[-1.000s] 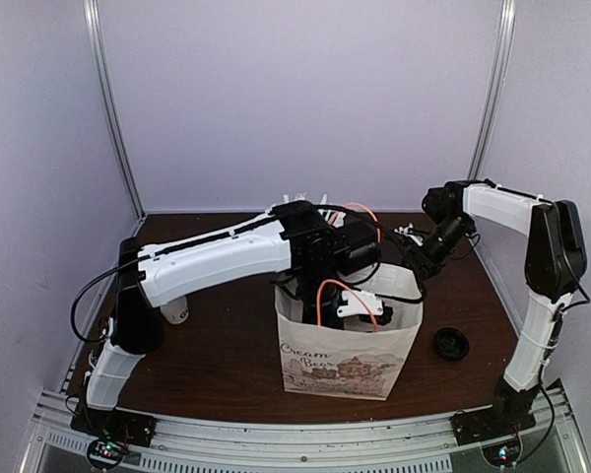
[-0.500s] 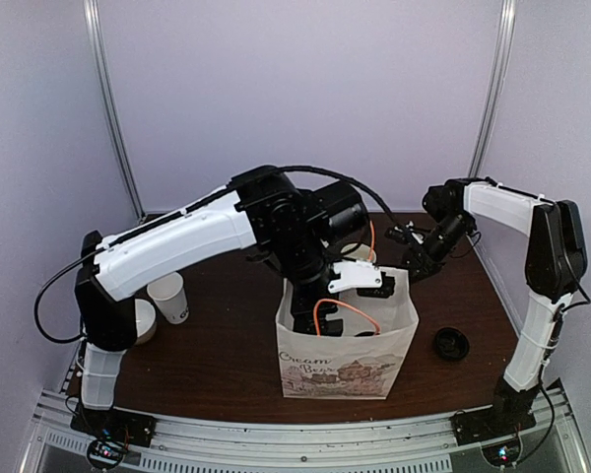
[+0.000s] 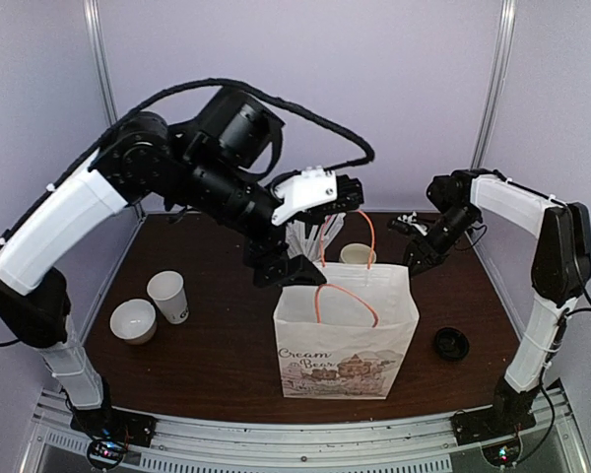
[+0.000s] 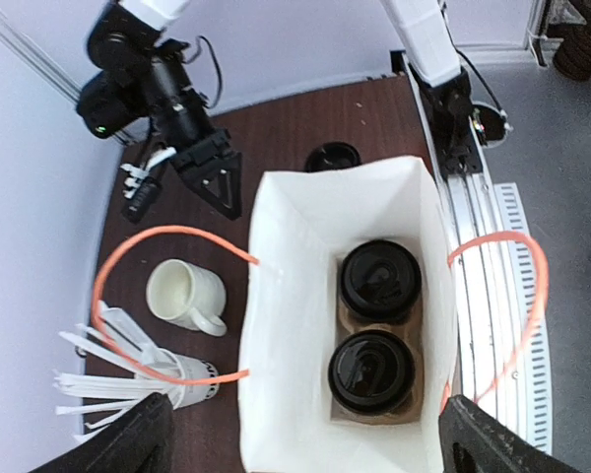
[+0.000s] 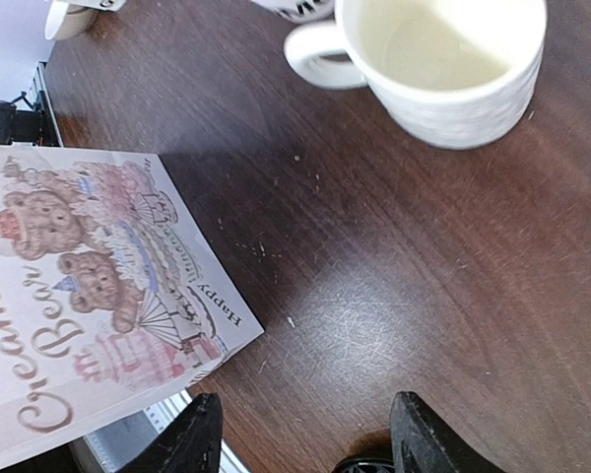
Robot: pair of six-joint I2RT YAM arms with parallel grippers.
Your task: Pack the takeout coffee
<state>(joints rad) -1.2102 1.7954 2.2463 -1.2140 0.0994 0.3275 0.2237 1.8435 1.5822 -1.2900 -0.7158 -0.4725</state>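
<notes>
Looking straight down in the left wrist view, the two takeout coffee cups show only their black lids [image 4: 379,281] [image 4: 371,370]. They stand side by side in a brown cardboard carrier [image 4: 346,317] at the bottom of the white paper bag [image 4: 291,325]. My left gripper [image 4: 305,453] hangs open and empty high above the bag [image 3: 345,340]; from the top view it [image 3: 347,195] is right by the orange handles. My right gripper [image 3: 414,251] is open over bare table behind the bag's right corner, holding nothing [image 5: 305,434]. From the top view the cups are hidden inside the bag.
A cream mug [image 3: 357,254] and a cup of white sticks [image 4: 177,379] stand behind the bag. A loose black lid [image 3: 451,343] lies to its right. A white paper cup [image 3: 167,296] and a small white bowl [image 3: 133,320] sit at the left.
The left arm has risen out of the bag to well above it, its jaws spreading wide and leaving the cups inside. The right arm has barely moved.
</notes>
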